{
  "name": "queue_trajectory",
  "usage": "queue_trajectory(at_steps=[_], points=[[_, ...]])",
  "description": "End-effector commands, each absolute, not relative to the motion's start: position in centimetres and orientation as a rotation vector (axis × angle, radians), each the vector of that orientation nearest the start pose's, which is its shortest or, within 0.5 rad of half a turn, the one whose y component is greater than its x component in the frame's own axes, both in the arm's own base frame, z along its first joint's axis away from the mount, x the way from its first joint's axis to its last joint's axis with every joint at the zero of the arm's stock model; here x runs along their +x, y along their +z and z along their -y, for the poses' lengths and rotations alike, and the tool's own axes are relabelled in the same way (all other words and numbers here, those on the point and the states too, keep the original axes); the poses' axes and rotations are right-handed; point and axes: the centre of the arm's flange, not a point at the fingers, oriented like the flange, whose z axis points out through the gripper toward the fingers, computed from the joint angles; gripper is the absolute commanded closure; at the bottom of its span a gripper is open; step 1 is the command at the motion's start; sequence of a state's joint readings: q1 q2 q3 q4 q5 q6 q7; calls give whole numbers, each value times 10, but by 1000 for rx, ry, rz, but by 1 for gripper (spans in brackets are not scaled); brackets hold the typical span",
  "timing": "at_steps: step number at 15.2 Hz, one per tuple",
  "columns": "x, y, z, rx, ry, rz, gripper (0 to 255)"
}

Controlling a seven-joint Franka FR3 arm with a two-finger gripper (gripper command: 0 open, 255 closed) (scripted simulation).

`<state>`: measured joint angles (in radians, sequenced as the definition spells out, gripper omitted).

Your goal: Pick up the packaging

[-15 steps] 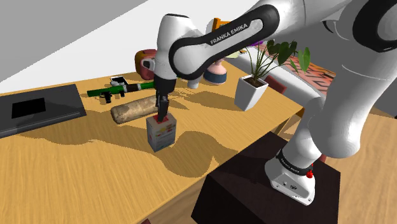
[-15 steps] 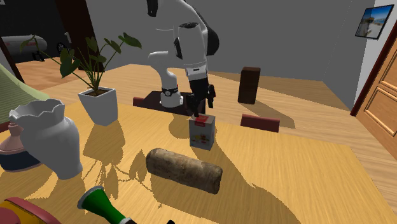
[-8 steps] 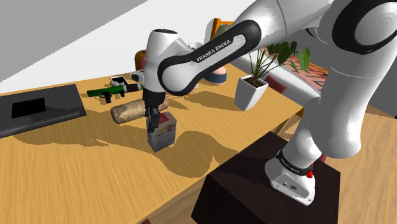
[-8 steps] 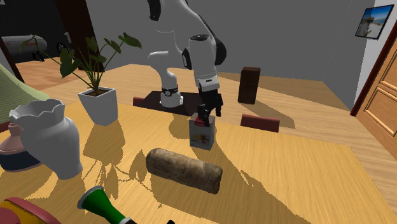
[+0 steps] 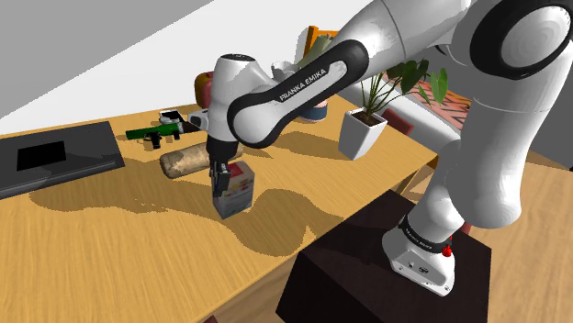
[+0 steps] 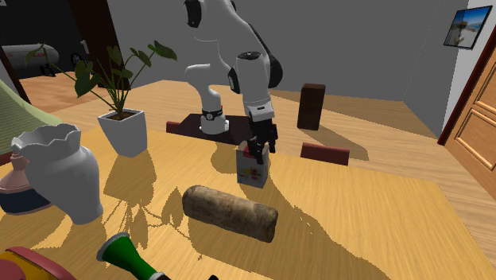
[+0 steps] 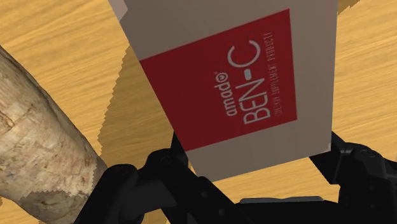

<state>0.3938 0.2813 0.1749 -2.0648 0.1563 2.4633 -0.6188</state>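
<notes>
The packaging (image 5: 236, 193) is a small grey box with a red label, standing upright on the wooden table (image 5: 110, 248). My black gripper (image 5: 223, 177) has come down over the top of it from above. Facing the arm, the second exterior view has the box (image 6: 252, 169) with the gripper (image 6: 256, 149) on its upper part. From the wrist, the box's red-labelled top (image 7: 242, 83) sits between the two fingers (image 7: 162, 167), and the gripper (image 7: 254, 164) is still open around it. The box rests on the table.
A brown log-shaped loaf (image 5: 188, 159) lies just behind the box, with a green bottle (image 5: 154, 134) beyond it. A potted plant (image 5: 363, 128) stands to the shoulder view's right and a dark flat slab (image 5: 55, 158) at its left. A white vase (image 6: 60, 171) stands further off.
The gripper has sunk lower over the box, and its fingers are still open, on either side of the box. The box has stayed in place.
</notes>
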Motion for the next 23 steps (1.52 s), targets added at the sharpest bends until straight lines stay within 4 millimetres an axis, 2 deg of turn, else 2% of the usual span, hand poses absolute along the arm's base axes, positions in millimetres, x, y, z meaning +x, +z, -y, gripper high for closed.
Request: queue_trajectory(at_steps=[1,7,22,23], points=[[506,309,-319,-2576,-180,1511,255],[506,308,-321,-2576,-180,1511,255],[506,387,-321,-2576,-180,1511,255],[506,388,-321,-2576,-180,1511,255]])
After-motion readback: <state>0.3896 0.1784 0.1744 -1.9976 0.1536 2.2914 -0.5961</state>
